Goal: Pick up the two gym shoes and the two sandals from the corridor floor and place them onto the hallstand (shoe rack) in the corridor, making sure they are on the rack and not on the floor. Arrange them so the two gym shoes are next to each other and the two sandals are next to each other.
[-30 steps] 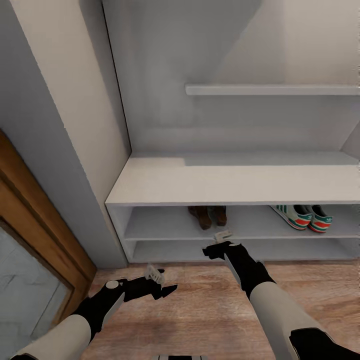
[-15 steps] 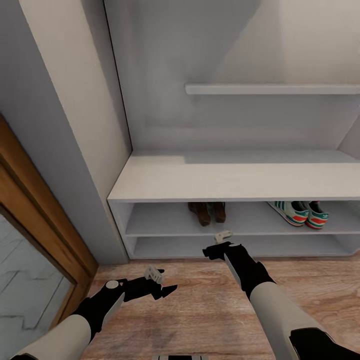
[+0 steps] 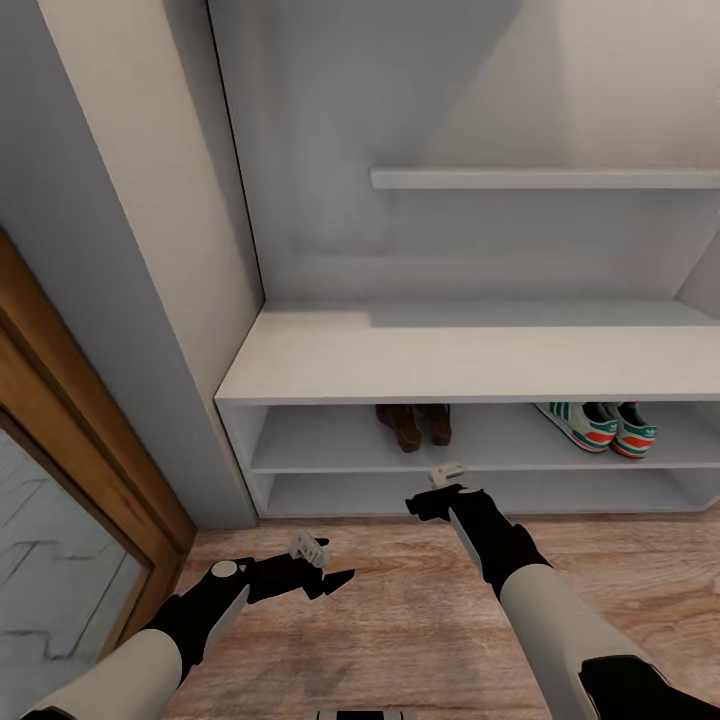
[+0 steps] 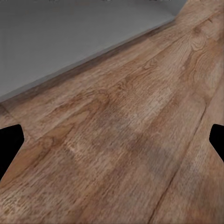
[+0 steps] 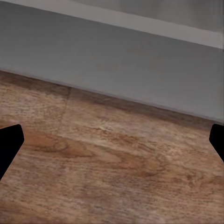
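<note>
White panels form the hallstand (image 3: 470,365), which has a wide bench top, one wall shelf above it and two long low openings below. Both gym shoes (image 3: 598,426) stand side by side, touching, in the upper opening toward its right end; each is white with green side stripes and a red-orange heel, and a small dark emblem on one heel is too small to read. Both sandals (image 3: 415,424) stand side by side in the same opening, near its middle, well apart from the gym shoes. No writing is legible on the unit. Wood-grain planks of the corridor floor (image 3: 420,620) lie in front of the rack. The right gripper (image 3: 440,487) hovers just in front of the lower opening, jaws apart and empty, its dark fingertips (image 5: 10,142) at the edges of the right wrist view. The left gripper (image 3: 322,565) hangs low over the floor, jaws likewise apart and empty. A wooden door frame (image 3: 70,430) stands at the left.
</note>
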